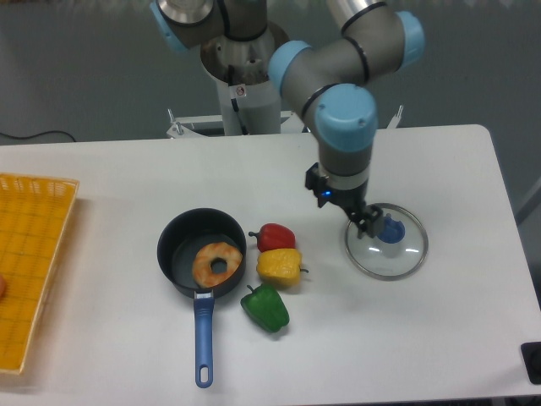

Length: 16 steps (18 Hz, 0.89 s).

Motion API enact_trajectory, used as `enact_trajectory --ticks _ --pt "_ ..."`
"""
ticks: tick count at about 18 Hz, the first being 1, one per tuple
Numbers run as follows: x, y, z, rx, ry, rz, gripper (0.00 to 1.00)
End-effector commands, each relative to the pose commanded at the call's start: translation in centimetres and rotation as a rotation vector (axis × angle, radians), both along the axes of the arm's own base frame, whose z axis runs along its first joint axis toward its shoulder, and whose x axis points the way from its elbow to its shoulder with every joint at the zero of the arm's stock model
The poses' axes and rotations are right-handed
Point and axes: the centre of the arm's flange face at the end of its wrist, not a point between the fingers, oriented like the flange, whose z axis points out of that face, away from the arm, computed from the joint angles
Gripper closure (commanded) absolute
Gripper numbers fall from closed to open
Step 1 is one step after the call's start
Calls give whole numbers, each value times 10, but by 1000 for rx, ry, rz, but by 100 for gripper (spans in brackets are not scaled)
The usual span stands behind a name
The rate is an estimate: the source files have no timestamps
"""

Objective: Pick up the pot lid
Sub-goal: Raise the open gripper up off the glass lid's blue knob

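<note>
my gripper [345, 205] hangs wide (as I see it remotely), pot lid [385, 257] near its fingertips, black pan [176, 254] farther off

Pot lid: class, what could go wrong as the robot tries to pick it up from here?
The open gripper appears off to one side of the blue knob; descending there might press a finger onto the lid or miss the knob.

The knob looks low and rounded, so a shallow grip could slip.

A sideways swing while low might bump the yellow pepper.
</note>
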Motion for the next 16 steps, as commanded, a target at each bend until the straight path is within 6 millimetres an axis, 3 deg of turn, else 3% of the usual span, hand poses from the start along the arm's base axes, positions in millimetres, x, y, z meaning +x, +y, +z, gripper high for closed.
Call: enact_trajectory --ticks 14,16 --pt "-50 -62 0 -1 3 18 0" --pt "-50 -60 -5 1 -4 17 0"
